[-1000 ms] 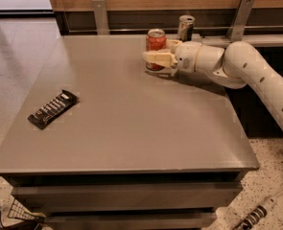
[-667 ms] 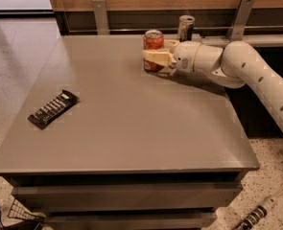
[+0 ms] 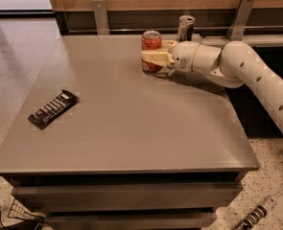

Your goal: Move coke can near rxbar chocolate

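The coke can (image 3: 151, 41), red-orange with a silver top, stands upright at the far middle of the grey table (image 3: 131, 128). My gripper (image 3: 148, 54) reaches in from the right and is shut on the can's lower half. One cream finger (image 3: 155, 59) crosses the front of the can; the other is hidden behind it. The rxbar chocolate (image 3: 53, 109), a flat dark wrapper with white lettering, lies near the table's left edge, far from the can.
A taller, slim silver-and-dark can (image 3: 185, 28) stands at the table's back edge, just behind my wrist. A wooden wall panel with metal brackets (image 3: 100, 14) runs behind the table. A cable lies on the floor at lower right (image 3: 256, 217).
My gripper and the coke can have shifted slightly to the left together. The rxbar chocolate and the slim can have not moved.
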{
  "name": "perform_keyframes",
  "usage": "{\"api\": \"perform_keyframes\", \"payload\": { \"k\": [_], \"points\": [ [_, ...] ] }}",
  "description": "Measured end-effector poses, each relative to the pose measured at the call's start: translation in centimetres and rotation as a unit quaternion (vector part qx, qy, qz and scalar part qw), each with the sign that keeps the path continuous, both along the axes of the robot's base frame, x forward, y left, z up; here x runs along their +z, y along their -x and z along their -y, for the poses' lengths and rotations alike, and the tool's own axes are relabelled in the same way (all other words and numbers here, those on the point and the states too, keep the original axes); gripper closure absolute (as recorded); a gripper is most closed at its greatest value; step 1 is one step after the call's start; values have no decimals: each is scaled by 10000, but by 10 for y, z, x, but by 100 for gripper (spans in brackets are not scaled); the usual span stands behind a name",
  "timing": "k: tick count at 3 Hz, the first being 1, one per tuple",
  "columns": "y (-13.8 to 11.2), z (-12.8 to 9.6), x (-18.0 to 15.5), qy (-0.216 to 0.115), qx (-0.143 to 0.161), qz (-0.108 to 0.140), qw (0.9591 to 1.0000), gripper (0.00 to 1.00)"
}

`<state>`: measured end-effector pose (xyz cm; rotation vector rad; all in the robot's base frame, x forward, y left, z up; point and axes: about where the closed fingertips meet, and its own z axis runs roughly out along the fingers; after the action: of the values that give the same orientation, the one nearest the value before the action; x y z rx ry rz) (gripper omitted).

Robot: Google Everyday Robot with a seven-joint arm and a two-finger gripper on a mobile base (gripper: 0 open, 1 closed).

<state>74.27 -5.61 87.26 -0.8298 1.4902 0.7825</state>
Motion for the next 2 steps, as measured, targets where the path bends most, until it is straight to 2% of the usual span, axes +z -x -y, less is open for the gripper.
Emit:
{"api": "perform_keyframes", "payload": {
  "k": [1,2],
  "points": [
    [0,0,0,0,0,0,10000,100],
    [18,-6,15,121,33,55,9999,100]
  ]
}}
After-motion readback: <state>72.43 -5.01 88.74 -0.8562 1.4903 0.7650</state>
